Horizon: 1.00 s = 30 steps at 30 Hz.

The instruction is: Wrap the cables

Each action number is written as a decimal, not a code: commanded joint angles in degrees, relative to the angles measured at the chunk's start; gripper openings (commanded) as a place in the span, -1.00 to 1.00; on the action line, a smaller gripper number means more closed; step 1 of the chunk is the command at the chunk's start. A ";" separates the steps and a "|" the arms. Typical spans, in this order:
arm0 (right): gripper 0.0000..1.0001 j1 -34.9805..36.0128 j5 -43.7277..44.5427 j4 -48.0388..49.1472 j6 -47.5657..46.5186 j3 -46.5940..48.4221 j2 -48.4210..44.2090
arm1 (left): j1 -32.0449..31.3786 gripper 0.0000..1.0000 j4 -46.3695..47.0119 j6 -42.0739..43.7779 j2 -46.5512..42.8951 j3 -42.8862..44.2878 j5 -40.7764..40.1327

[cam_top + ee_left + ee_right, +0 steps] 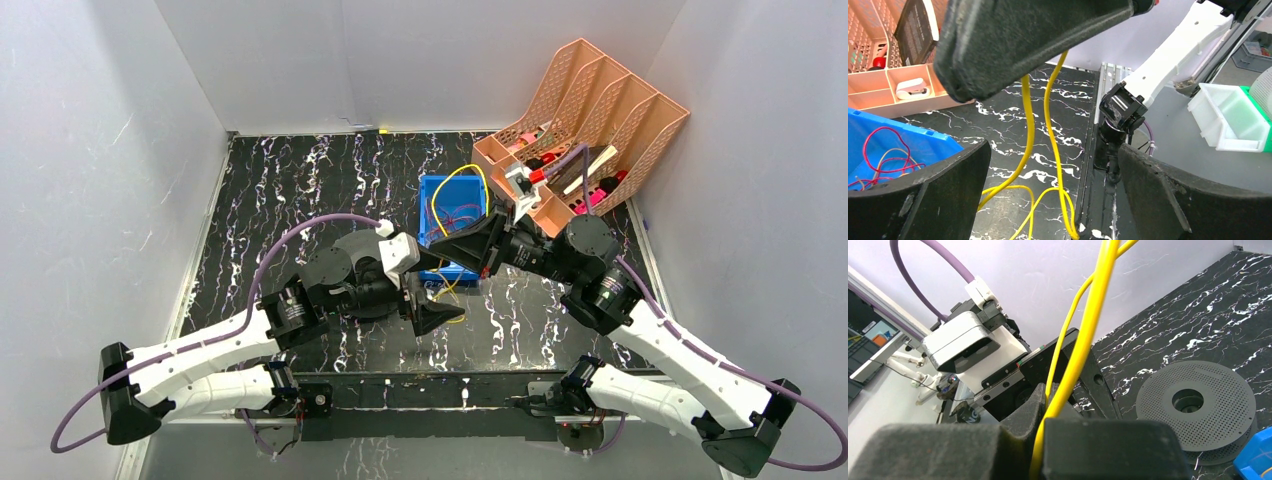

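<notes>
A bright yellow cable loops above the blue bin and hangs down to the table. My right gripper is shut on the yellow cable, which runs up from between its pads. My left gripper sits just below and in front of it, open. In the left wrist view two yellow strands hang from the right gripper's black fingers and pass between my left fingers untouched. A thin red cable lies coiled in the blue bin.
An orange file organizer with small items stands at the back right. A grey perforated spool lies on the black marble table by the left arm. The table's metal front rail and the right arm's base are close to the hanging strands.
</notes>
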 commanded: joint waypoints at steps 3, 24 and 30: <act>-1.00 0.34 1.45 4.53 1.14 3.02 -0.78 | -0.26 0.93 0.16 -0.45 -0.68 0.72 1.97; -0.78 0.32 12.72 -0.50 0.34 1.54 -5.71 | -0.25 -1.00 -6.38 -6.45 -2.98 2.30 0.49; 0.33 0.30 18.95 -10.91 -1.81 -1.26 -8.79 | -0.12 -1.00 -11.88 -12.36 -0.33 7.23 -10.54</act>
